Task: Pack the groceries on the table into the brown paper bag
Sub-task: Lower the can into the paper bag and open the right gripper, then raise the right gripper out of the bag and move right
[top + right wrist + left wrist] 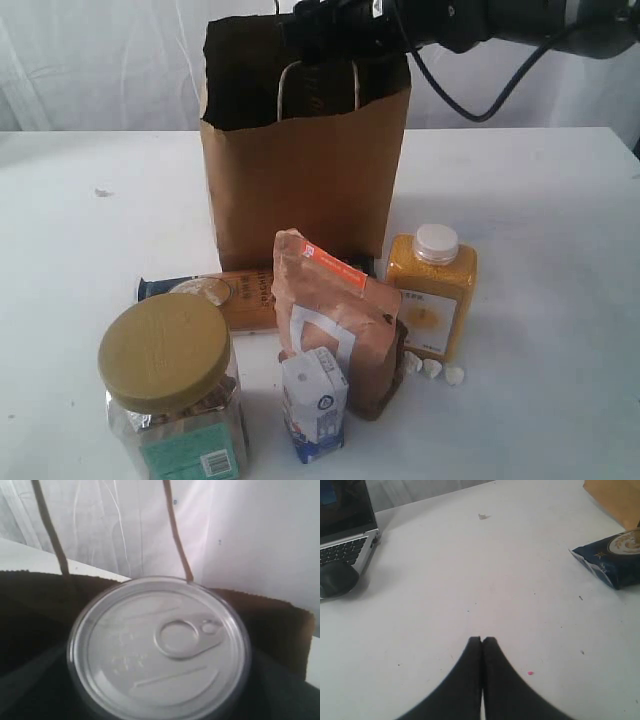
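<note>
Right gripper (335, 30) at mouth of brown paper bag (300, 170); pull-tab can (159, 647) apparently clamped in it, fingers hard to see. Left gripper (482, 641) pinched closed, empty, above table (470, 570). Spaghetti packet (610, 560) flat beside bag.

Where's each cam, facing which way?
Exterior: off the arms, facing groceries and bag across the table; right arm over the bag.
Left wrist: low, looks along table past shut left claw; laptop, spaghetti packet.
Right wrist: above bag mouth, looking down on can; no claw clearly seen.
Shared: exterior and left wrist see the packet; exterior and right wrist, the bag.
</note>
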Tool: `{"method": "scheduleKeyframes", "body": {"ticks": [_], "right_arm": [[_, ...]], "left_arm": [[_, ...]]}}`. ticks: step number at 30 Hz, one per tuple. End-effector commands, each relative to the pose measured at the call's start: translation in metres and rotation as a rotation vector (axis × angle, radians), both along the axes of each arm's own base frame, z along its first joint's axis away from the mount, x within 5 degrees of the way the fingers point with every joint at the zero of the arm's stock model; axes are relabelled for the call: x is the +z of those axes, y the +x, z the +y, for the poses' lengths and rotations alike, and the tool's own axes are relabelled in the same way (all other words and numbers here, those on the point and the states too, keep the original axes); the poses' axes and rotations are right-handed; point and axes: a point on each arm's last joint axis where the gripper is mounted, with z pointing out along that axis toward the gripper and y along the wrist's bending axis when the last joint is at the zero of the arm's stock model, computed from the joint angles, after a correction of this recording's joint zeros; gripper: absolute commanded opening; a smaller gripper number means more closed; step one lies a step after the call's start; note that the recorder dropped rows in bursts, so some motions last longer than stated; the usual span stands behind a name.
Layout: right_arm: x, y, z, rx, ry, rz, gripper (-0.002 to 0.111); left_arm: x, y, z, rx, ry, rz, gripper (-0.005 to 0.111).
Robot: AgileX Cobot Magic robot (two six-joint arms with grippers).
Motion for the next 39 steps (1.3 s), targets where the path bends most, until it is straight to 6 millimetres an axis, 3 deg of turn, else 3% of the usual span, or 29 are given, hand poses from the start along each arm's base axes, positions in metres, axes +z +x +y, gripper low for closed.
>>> {"method": "scheduleKeyframes", "body": {"ticks": [1,11,19,31,34,39], "right_arm": [[0.01,0.0,-0.002,0.004,0.013,-0.046,0.074],[0.009,0.0,-0.003,-0.003,0.003,-0.026,0.074],[0.004,-0.002,-0.006,-0.023,-0.03,0.026,0.091],[0.003,-0.002,-0.006,-0.024,-0.035,0.03,0.091],[0.014,-0.003,-0.005,-0.005,0.004,-0.034,0.091],[0.051,-0.015,-0.008,0.029,0.095,-0.183,0.091]], "left_arm": [[-0.001,0.0,0.0,0.003,-0.003,-0.003,0.0],[-0.001,0.0,0.0,0.003,-0.003,-0.003,0.0],[-0.001,0.0,0.0,0.003,-0.003,-0.003,0.0],[-0.001,0.0,0.0,0.003,-0.003,-0.003,0.0],[-0.001,0.0,0.0,0.003,-0.003,-0.003,0.0],[-0.001,0.0,0.0,0.003,-0.003,-0.003,0.0]]}}
